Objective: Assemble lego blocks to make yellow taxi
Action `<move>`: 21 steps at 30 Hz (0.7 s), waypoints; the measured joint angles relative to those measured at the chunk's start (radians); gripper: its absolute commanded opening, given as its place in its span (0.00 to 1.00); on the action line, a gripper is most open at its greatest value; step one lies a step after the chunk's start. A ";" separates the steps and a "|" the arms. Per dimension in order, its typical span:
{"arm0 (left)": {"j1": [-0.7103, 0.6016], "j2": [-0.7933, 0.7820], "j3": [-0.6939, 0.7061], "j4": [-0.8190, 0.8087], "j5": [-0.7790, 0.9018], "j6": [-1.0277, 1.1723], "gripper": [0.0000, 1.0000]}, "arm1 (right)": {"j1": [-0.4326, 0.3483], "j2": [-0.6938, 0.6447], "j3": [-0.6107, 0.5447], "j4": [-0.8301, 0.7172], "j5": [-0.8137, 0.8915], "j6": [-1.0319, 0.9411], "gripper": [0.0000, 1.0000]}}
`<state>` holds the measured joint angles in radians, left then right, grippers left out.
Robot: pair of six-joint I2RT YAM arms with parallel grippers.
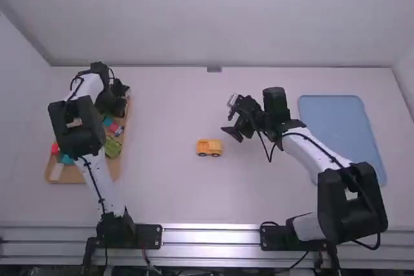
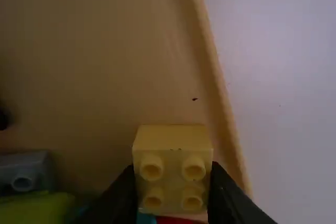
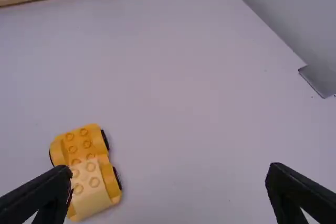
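Observation:
My left gripper point(image 1: 118, 98) is over the far part of the wooden tray. In the left wrist view, my left gripper point(image 2: 171, 195) is shut on a yellow brick point(image 2: 172, 139) with four studs facing the camera. The yellow car point(image 1: 209, 147), with dark wheels, rests near the table's middle; in the right wrist view its orange-yellow base point(image 3: 81, 144) carries a paler yellow block point(image 3: 90, 187) on one end. Right of the car and farther from the camera hangs my right gripper point(image 1: 238, 127). In its own view my right gripper point(image 3: 170, 187) has its fingers wide apart, nothing between them.
The wooden tray point(image 1: 121, 159) at the left holds green, red, blue and grey pieces, partly hidden under the left arm. A blue mat point(image 1: 343, 130) lies at the right, beside the right arm. The back wall stands beyond the table's far edge.

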<state>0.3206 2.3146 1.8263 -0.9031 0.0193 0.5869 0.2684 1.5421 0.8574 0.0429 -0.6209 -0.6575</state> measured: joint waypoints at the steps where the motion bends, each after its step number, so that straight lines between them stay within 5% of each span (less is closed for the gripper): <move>1: 0.000 0.000 0.006 -0.026 0.000 -0.003 0.18 | 0.000 0.000 0.000 0.000 -0.001 0.003 0.99; 9: 0.000 -0.016 0.131 -0.157 0.028 -0.008 0.27 | 0.000 0.000 0.000 -0.002 0.000 0.009 0.99; 14: -0.021 -0.105 0.152 -0.270 0.114 0.076 0.23 | 0.000 0.000 0.000 0.000 -0.001 0.034 0.99; 21: -0.219 -0.132 0.090 -0.175 0.076 0.114 0.09 | 0.000 0.000 0.000 0.008 0.000 0.047 0.99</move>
<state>0.1020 2.1826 1.9167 -1.0786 0.0948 0.7013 0.2684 1.5421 0.8574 0.0505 -0.6212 -0.6109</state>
